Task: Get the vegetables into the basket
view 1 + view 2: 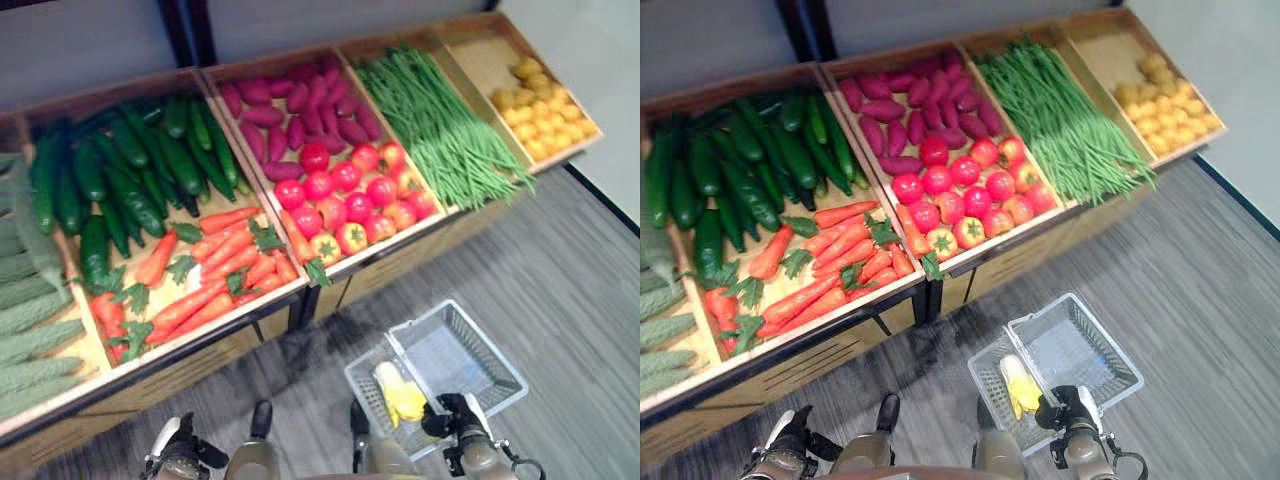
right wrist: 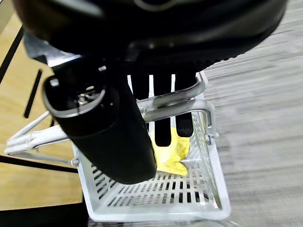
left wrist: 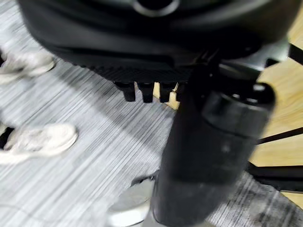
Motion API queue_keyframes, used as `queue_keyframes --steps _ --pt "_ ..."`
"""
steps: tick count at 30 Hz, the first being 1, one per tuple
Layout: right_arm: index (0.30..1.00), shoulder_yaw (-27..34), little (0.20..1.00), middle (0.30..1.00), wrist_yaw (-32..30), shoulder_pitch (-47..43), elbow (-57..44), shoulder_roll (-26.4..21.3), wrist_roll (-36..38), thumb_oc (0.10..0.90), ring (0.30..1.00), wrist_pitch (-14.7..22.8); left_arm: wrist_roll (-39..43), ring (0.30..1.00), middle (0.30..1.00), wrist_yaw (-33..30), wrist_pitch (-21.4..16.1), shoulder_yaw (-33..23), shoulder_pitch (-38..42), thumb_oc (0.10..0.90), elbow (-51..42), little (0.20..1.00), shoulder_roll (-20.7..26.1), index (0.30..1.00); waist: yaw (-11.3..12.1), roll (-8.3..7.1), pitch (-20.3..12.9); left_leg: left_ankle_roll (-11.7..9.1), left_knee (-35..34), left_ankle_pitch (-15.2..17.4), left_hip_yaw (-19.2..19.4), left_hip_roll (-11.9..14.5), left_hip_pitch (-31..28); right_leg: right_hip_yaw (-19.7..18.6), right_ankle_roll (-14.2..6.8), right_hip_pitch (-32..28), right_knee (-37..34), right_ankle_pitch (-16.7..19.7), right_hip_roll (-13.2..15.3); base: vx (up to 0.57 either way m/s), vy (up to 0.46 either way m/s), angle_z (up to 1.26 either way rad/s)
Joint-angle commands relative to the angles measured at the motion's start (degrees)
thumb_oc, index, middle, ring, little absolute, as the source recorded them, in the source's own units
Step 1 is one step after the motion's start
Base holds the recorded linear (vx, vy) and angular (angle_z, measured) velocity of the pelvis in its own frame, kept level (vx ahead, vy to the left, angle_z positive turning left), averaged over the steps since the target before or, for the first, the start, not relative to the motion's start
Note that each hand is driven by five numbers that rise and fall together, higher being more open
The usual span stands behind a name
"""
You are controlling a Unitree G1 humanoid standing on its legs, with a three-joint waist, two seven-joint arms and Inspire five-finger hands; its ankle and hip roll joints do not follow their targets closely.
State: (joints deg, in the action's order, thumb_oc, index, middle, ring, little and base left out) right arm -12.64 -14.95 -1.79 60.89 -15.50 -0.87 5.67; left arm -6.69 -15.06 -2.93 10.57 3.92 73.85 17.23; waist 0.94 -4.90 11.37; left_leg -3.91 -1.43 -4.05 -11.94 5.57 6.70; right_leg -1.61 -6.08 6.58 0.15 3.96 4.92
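The right hand [image 2: 156, 109] has its fingers curled around the handles of the white wire basket [image 1: 480, 375], which hangs low over the floor with a yellow vegetable [image 1: 400, 398] inside. The left hand [image 3: 156, 90] hangs low with fingers spread open, holding nothing. Beyond, on the stall, lie carrots [image 1: 215, 262], cucumbers [image 1: 130, 180] and tomatoes [image 1: 345, 200]. The carrots look stiff and light, best taken at the middle.

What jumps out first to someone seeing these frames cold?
The long wooden produce stand: dark cucumbers at left, orange carrots in front of them, red tomatoes mid-stand, green beans and yellow fruit to the right. Below it, the right hand carries a white basket by its handles, something yellow inside.
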Motion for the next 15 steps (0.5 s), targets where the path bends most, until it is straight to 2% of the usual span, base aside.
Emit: queue_keyframes --steps 1,3,4,5,6,7,8,9,10,12,13,14,15 --pt "0.300 1.31 0.300 0.300 -0.32 1.12 -5.40 -4.00 0.31 0.400 0.300 2.56 1.21 1.000 1.000 -1.30 -0.47 -1.69 0.70 0.900 0.57 1.000 2.62 1.000 0.09 -1.06 0.74 1.07 3.69 3.35 2.19 -2.56 -0.58 -2.98 -3.84 3.37 4.86 -0.38 3.13 -0.01 -0.337 0.35" --pt "0.300 -0.15 0.300 0.300 0.36 0.91 -5.72 -4.53 -0.23 0.400 0.300 3.06 0.83 1.000 1.000 -1.54 -0.45 -1.87 0.41 0.900 0.97 1.000 2.88 1.000 0.60 -0.71 0.45 -1.02 3.07 0.85 0.17 -0.50 0.42 -2.07 -2.08 1.66 2.90 -1.42 0.64 -0.06 -0.422 0.26" --pt "0.300 -0.16 0.300 0.300 0.36 0.91 -5.70 -4.54 -0.23 0.400 0.300 3.07 0.83 1.000 1.000 -1.54 -0.45 -1.88 0.40 0.900 0.96 1.000 2.87 1.000 0.53 -0.67 0.44 -1.05 2.98 0.79 0.09 -0.47 0.40 -1.98 -2.06 1.62 2.85 -1.40 0.62 -0.14 -0.405 0.53" --pt "0.300 -0.98 0.300 0.300 0.71 0.80 -6.71 -5.56 -1.03 0.400 0.300 3.24 0.72 1.000 1.000 -1.80 -0.43 -1.81 0.78 0.900 0.65 1.000 2.61 1.000 0.54 -0.14 0.77 -2.39 1.87 -1.76 0.29 1.05 1.75 -0.07 -1.54 1.05 1.54 -1.30 0.19 -0.09 -0.180 0.65" --pt "0.300 -0.99 0.300 0.300 0.71 0.80 -6.71 -5.57 -1.03 0.400 0.300 3.24 0.71 1.000 1.000 -1.80 -0.43 -1.82 0.78 0.900 0.64 1.000 2.60 1.000 0.44 -0.12 0.75 -2.40 1.87 -1.77 0.20 1.04 1.78 0.03 -1.53 1.02 1.52 -1.30 0.20 -0.22 -0.274 0.63" --pt "0.300 -1.48 0.300 0.300 0.84 0.63 -6.87 -6.69 -2.06 0.400 0.300 3.14 0.59 1.000 1.000 -1.75 -0.46 -1.39 1.17 0.900 0.34 1.000 1.84 1.000 -0.64 0.07 1.18 -1.69 2.94 -2.23 5.42 1.91 3.12 1.81 -1.35 0.82 0.24 -0.44 1.34 -0.12 -0.095 0.31" --pt "0.300 -1.49 0.300 0.300 0.85 0.63 -6.88 -6.71 -2.07 0.400 0.300 3.13 0.59 1.000 1.000 -1.75 -0.45 -1.39 1.16 0.900 0.33 1.000 1.82 1.000 -0.62 0.08 1.21 -1.68 3.04 -2.13 5.45 1.91 3.10 1.78 -1.36 0.77 0.22 -0.46 1.34 -0.24 -0.141 0.50" --pt "0.300 -1.45 0.300 0.300 0.71 0.56 -6.32 -7.79 -3.11 0.400 0.300 2.75 0.09 1.000 1.000 -1.60 -0.40 -1.00 1.43 0.900 -0.21 1.000 0.96 1.000 -1.76 0.21 0.99 -1.46 5.58 -0.40 12.27 2.63 2.17 3.10 -1.21 1.21 -0.13 0.15 2.50 -0.11 -0.046 0.44" --pt "0.300 -1.45 0.300 0.300 0.72 0.56 -6.32 -7.82 -3.11 0.400 0.300 2.75 0.08 1.000 1.000 -1.60 -0.39 -0.99 1.42 0.900 -0.22 1.000 0.93 1.000 -1.67 0.25 1.08 -1.47 5.74 -0.22 12.34 2.69 2.09 3.02 -1.21 1.11 -0.11 0.11 2.44 -0.15 -0.060 0.42" --pt "0.300 -0.88 0.300 0.300 0.72 0.97 -6.08 -8.10 -2.94 0.400 0.300 2.37 -0.29 1.000 1.000 -1.28 -0.26 -0.51 1.15 0.900 -0.26 1.000 0.04 1.000 -2.73 0.81 0.00 -1.63 6.88 0.32 16.95 3.47 -0.05 4.68 -0.96 1.62 -0.28 0.44 2.96 -0.08 -0.023 0.36" --pt "0.300 -0.66 0.300 0.300 0.93 1.58 -5.24 -7.87 -2.64 0.400 0.300 2.11 -0.25 1.000 1.000 -1.15 -0.22 -0.15 0.60 0.900 -0.22 1.000 -0.72 1.000 -3.08 1.59 -1.11 -1.84 4.51 1.29 17.47 3.15 -1.75 6.00 -1.31 1.48 -0.75 0.56 3.06 -0.06 -0.011 0.69" --pt "0.300 -0.67 0.300 0.300 0.93 1.60 -5.24 -7.89 -2.63 0.400 0.300 2.12 -0.25 1.000 1.000 -1.16 -0.22 -0.15 0.58 0.900 -0.22 1.000 -0.73 1.000 -3.12 1.61 -1.11 -1.84 4.39 1.23 17.44 3.15 -1.82 6.05 -1.31 1.43 -0.78 0.56 3.05 -0.03 0.054 0.71" --pt "0.300 -0.71 0.300 0.300 1.13 1.80 -4.35 -7.71 -2.99 0.400 0.300 1.83 -0.07 1.000 1.000 -0.88 -0.21 -0.10 0.04 0.900 -0.20 1.000 -1.22 1.000 -3.14 2.62 -2.07 -1.93 -0.19 -0.48 17.73 3.13 -2.35 6.86 -1.81 1.33 -1.13 1.01 2.88 -0.01 0.094 0.57"
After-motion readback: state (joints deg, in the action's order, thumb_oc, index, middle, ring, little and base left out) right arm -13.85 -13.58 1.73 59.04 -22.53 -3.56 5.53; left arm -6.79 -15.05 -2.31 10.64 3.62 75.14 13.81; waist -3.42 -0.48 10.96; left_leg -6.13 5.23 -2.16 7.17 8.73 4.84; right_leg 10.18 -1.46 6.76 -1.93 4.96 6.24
